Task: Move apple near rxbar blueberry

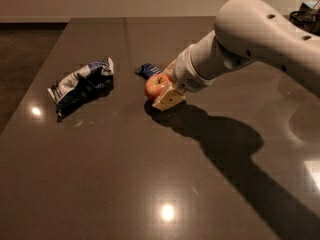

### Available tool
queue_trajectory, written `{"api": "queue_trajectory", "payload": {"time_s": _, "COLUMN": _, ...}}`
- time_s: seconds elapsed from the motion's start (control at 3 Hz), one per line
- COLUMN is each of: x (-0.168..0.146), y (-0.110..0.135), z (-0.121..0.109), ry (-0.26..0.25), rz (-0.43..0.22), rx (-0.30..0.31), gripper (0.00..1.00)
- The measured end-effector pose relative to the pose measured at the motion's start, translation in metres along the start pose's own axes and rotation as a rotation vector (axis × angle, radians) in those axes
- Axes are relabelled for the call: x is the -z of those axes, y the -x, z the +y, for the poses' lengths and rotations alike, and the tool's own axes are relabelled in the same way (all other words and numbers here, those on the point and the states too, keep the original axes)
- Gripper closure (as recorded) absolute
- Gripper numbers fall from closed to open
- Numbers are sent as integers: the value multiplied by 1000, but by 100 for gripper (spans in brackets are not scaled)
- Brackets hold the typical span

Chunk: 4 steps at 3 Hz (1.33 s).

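The red apple (155, 86) with yellow-green patches sits low at the dark table (125, 174), between the pale fingers (168, 100) of my gripper (163, 89), which is opening. Whether the apple rests on the table I cannot tell. The dark blue rxbar blueberry (148, 70) lies just behind and left of the apple, partly hidden by it and the gripper. My white arm (250, 39) reaches in from the upper right.
A wrinkly blue-and-white chip bag (82, 84) lies on the table to the left of the apple. The table's left edge (30, 89) borders a darker floor. The arm's shadow runs across the table to the lower right.
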<state>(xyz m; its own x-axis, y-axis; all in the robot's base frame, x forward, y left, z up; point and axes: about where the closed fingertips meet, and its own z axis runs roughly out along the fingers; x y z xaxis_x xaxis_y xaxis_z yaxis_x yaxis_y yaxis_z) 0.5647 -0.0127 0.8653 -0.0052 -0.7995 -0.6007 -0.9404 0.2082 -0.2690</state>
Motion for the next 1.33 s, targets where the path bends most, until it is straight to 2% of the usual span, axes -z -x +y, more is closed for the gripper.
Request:
{"api": "queue_trajectory", "payload": {"time_s": 0.67, "x": -6, "y": -2, "z": -4, "ry": 2, "rz": 0, "rx": -9, "gripper": 15}}
{"api": "queue_trajectory", "payload": {"time_s": 1.0, "x": -5, "y": 0, "z": -3, "ry": 3, "rz": 0, "rx": -6, "gripper": 0}}
{"api": "queue_trajectory", "payload": {"time_s": 1.33, "x": -5, "y": 0, "z": -3, "ry": 3, "rz": 0, "rx": -6, "gripper": 0}}
